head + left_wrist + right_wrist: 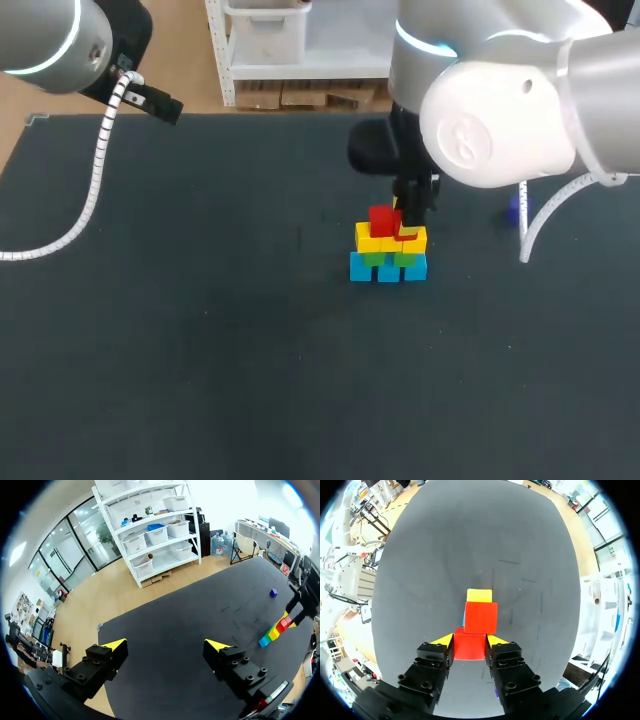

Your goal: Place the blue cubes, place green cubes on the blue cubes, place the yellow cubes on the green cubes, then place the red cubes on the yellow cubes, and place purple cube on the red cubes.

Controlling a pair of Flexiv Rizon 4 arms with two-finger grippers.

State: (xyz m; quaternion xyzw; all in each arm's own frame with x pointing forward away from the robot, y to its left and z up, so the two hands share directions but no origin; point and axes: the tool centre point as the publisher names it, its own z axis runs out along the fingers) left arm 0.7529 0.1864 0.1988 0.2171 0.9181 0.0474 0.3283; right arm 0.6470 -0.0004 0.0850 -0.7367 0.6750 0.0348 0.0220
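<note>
A small pyramid of cubes stands right of the table's middle: blue cubes (388, 268) at the bottom, green cubes (376, 258) on them, yellow cubes (369, 240) above. One red cube (382, 220) sits on the yellow row. My right gripper (470, 642) is shut on a second red cube (470, 647), held right beside the first red cube (480, 617) at the stack's top. The purple cube (515, 210) lies alone on the table to the right, partly behind my right arm. My left gripper (167, 645) hangs open and empty, high over the table's far left.
The black table (200, 330) stretches bare around the stack. My right arm's large white body (500, 120) hangs above the stack's right side and covers part of the table there. A white cable (95, 190) trails from my left arm.
</note>
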